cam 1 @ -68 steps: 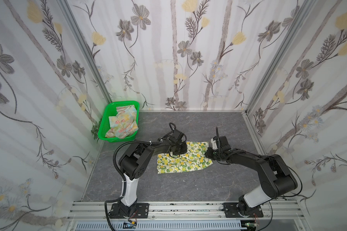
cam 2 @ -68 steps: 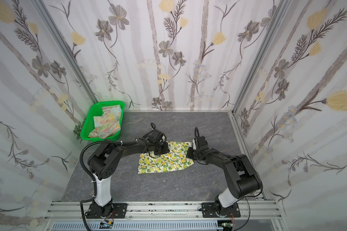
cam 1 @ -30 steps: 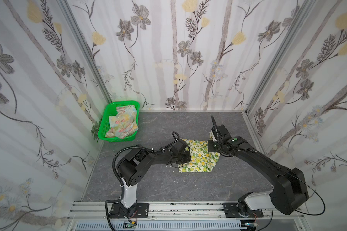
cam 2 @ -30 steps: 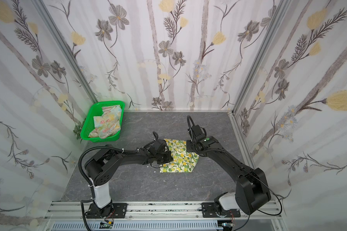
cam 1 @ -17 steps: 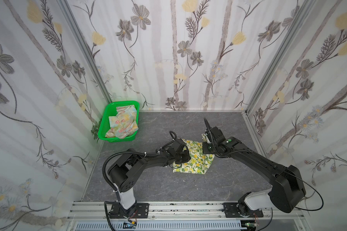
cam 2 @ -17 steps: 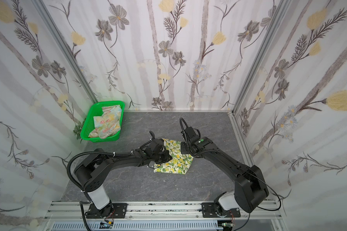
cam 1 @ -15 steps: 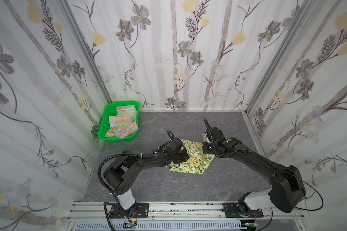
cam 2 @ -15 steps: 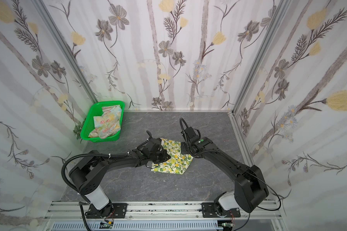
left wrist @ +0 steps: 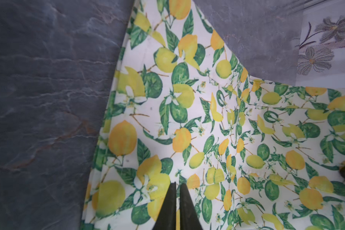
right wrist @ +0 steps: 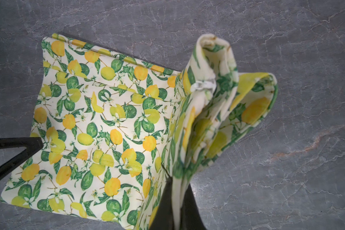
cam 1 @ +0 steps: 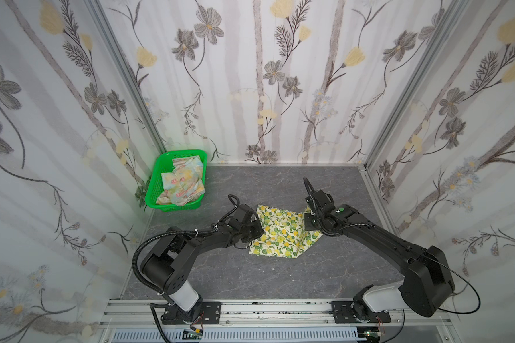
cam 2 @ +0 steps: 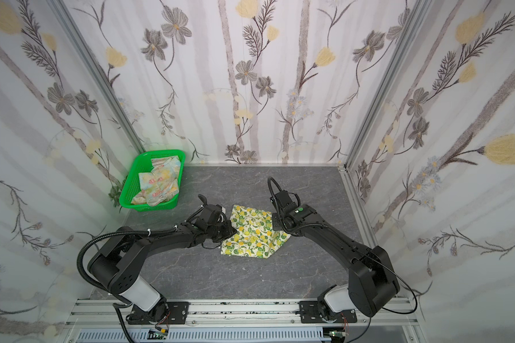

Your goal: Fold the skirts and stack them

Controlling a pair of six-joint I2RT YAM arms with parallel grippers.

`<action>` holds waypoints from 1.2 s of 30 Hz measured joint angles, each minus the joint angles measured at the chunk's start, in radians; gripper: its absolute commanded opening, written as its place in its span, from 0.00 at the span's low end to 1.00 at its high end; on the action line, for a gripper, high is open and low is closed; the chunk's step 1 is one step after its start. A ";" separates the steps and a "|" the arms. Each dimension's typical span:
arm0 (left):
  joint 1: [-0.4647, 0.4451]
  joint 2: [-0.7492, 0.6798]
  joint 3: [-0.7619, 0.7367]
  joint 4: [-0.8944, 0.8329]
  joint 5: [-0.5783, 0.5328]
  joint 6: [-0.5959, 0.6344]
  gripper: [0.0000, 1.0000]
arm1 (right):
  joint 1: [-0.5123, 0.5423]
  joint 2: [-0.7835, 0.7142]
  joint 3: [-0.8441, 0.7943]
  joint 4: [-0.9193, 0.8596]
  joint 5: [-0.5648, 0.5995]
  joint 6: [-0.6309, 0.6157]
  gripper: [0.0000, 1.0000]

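Lemon skirt (cam 1: 280, 234) at tabletop (cam 1: 250, 282) middle, side edges hidden under my wrists in both top views. My left gripper (left wrist: 178, 184) and right gripper (right wrist: 176, 185) both clamp it, arms stretched low inward.

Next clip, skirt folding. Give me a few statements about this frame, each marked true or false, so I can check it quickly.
1. The right gripper is shut on the lemon skirt. True.
2. The left gripper is open, clear of the cloth. False: it is shut, pinching the lemon skirt's edge.
3. The pastel skirt lies in the basket. True.
4. The lemon skirt is stacked on the pastel skirt. False: it is on the table, apart from the basket.
5. The basket stands at the table's near right corner. False: it stands at the far left corner.
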 measured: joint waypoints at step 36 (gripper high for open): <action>-0.280 0.266 0.097 0.294 -0.027 -0.185 0.02 | 0.129 0.113 0.000 0.092 -0.086 0.079 0.00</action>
